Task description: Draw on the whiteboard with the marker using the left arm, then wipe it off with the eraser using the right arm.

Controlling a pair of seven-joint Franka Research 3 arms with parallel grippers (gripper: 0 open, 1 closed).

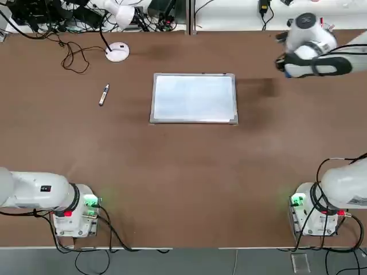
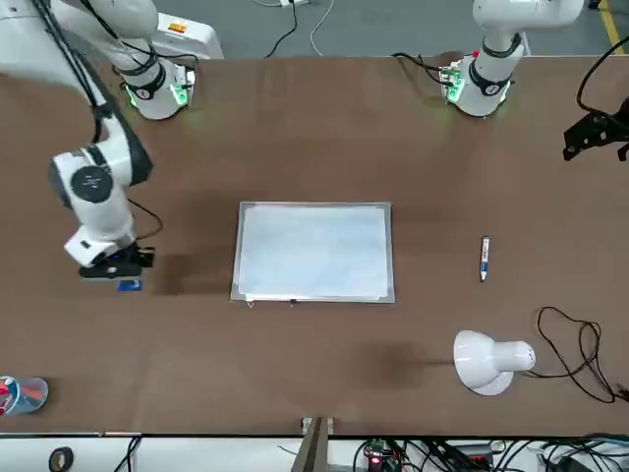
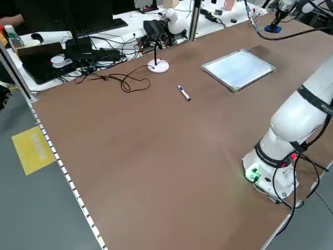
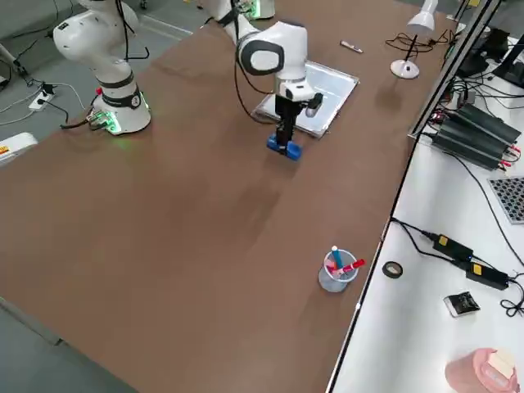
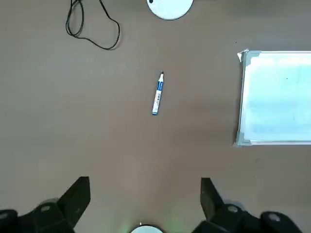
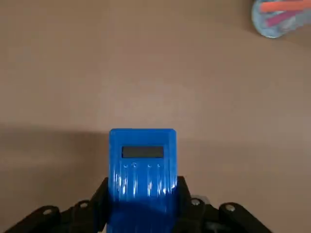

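The whiteboard [image 1: 195, 98] lies flat mid-table, and its surface looks blank. The marker [image 1: 104, 94] lies on the table to its left, apart from both grippers. My right gripper [image 6: 142, 189] is shut on the blue eraser [image 6: 142, 160], low over the table to the right of the whiteboard [image 4: 315, 90]; the eraser [image 4: 284, 147] is clear of the table. My left gripper [image 5: 143, 194] hangs open and empty, high above the table at its left side, and its wrist view looks down on the marker [image 5: 158, 93] and the whiteboard's edge [image 5: 243, 97].
A white desk lamp [image 1: 117, 51] and a looped black cable [image 1: 73, 57] sit behind the marker. A clear cup with pens [image 2: 22, 393] stands at the table's far right corner. Both arm bases [image 1: 74, 213] [image 1: 312, 215] stand at the near edge.
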